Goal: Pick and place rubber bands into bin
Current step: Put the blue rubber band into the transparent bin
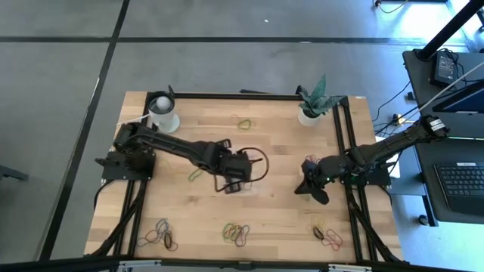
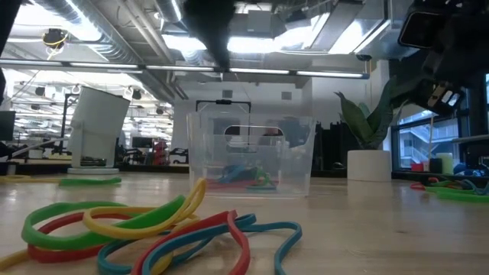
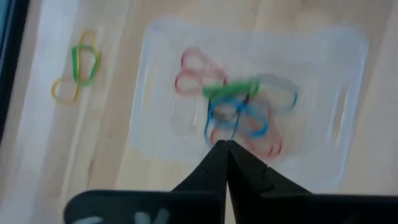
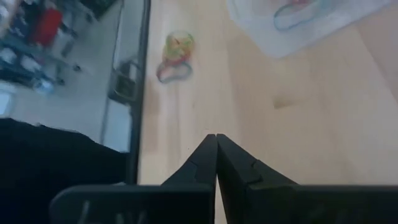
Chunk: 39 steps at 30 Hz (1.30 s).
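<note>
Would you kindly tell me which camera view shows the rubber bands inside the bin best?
The left wrist view: it looks down into the bin at its rubber bands. The low view shows them side-on through the wall, the right wrist view shows only a corner, and the left arm hides them in the high view.

**Bin mid-table, bands scattered around it**

In the high view the bin (image 1: pixel 236 183) sits at the table's (image 1: pixel 280 143) centre, the rubber bands inside it hidden by the left arm. The left gripper (image 1: pixel 240 168) hangs over the bin; the right gripper (image 1: pixel 308 185) is right of centre, well apart from it. More bands lie along the table's lower edge and at upper centre. A cup (image 1: pixel 162 112) stands upper left, a potted plant (image 1: pixel 311 102) upper right.
</note>
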### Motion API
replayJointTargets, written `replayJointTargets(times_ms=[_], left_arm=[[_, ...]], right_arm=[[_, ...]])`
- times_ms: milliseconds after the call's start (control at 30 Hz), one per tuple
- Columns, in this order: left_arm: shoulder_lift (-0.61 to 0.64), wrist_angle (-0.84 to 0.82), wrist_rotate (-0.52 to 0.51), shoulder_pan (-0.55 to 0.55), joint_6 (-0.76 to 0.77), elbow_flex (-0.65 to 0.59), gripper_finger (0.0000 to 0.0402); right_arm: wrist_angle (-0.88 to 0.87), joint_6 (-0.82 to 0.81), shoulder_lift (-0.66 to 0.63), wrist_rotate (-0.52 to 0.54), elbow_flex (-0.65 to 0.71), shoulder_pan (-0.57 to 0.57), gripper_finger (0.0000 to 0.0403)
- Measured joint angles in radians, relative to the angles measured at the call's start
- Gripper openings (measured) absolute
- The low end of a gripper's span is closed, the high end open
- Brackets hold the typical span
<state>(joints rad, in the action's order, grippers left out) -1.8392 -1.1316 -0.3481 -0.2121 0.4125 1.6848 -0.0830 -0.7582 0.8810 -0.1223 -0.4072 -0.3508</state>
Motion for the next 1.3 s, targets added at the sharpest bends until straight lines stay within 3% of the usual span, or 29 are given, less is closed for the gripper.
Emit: replayJointTargets(times_ms=[100,333,433,533,700,867,1000,1300], left_arm=[[0.093,0.03,-0.001,-0.019,0.001,-0.133,0.0002],[0.386,0.29,0.018,-0.08,0.012,-0.53,0.0001],[0.509,0.375,0.022,-0.102,0.012,-0.684,0.0002],[0.626,0.417,0.042,-0.109,0.012,-0.803,0.0002],[0.786,0.485,0.061,-0.109,0.004,-0.943,0.0002],[0.913,0.602,0.062,-0.109,-0.045,-1.042,0.0002],[0.985,0.697,0.062,-0.109,-0.072,-1.098,0.0002],[1.022,0.716,0.062,-0.109,-0.12,-1.11,0.0002]], right_arm=[[0.058,-0.016,0.0,0.04,0.0,0.0,0.0012],[0.26,0.043,0.0,0.326,-0.003,0.002,0.0005],[0.265,0.104,0.002,0.416,-0.058,0.002,0.0004],[0.192,0.176,0.017,0.486,-0.168,0.002,0.0002],[-0.205,0.18,0.126,0.572,-0.442,0.002,0.0002],[-0.719,-0.028,0.297,0.57,-0.699,0.002,0.0001],[-1.006,-0.229,0.416,0.479,-0.796,0.002,0.0003],[-1.106,-0.387,0.587,0.157,-0.721,-0.007,0.0034]])
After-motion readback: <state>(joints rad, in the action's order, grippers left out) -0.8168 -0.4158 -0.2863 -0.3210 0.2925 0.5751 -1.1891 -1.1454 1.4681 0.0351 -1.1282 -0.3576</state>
